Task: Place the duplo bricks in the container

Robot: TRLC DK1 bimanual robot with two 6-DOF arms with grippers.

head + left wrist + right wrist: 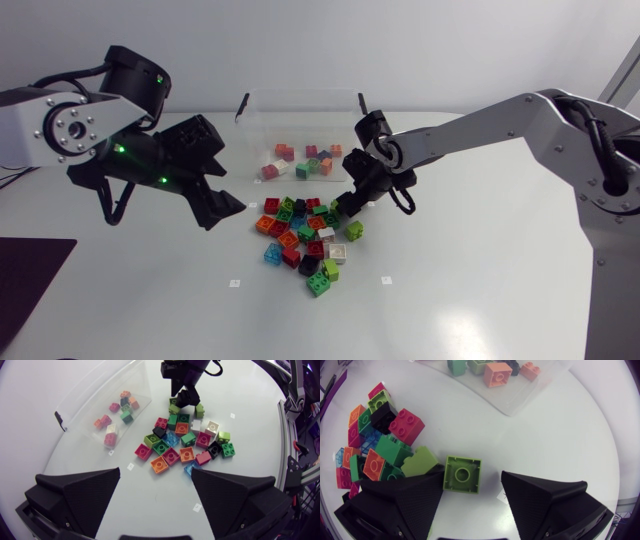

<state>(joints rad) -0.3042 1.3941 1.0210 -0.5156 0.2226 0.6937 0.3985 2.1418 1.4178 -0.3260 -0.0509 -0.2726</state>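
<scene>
Lime brick point(462, 474) between parted jaws of my right gripper point(472, 479) | step: grasping | next: close, carry to container point(300, 108) | left gripper point(156, 473) agape

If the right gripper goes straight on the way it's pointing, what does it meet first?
Most likely the light green brick, which lies between the open fingers of the right gripper, close to one of them. Under it is only the table. Depth is hard to judge.
</scene>
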